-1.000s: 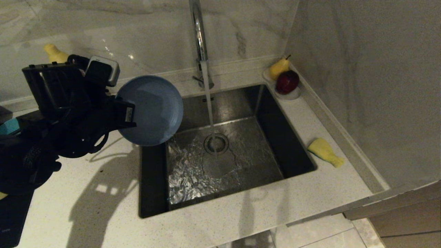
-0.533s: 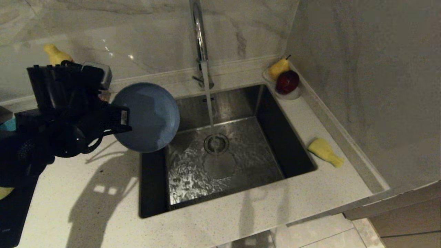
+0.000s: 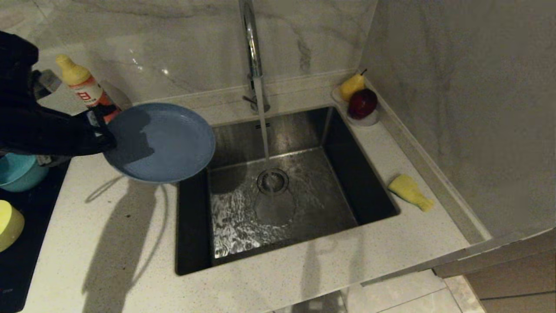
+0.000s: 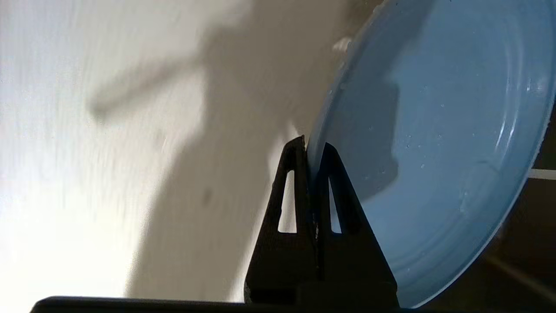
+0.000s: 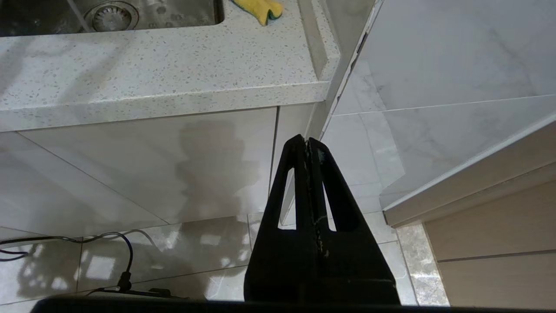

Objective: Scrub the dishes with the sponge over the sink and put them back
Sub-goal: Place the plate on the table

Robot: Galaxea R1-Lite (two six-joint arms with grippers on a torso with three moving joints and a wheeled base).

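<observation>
Left gripper (image 4: pixel 312 145): clamped on flat light-blue plastic plate (image 3: pixel 160 141) rim, left of steel sink (image 3: pixel 195 226) | Right gripper (image 5: pixel 307 143): jaws together, parked low.

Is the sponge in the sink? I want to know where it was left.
No, the sponge lies on the counter, right of the sink.

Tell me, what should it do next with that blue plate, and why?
Probably carry the plate left and set it down near the teal bowl. The left gripper pinches its rim, jaws shut, beside the sink rather than under the running water, and the sponge lies untouched.
</observation>
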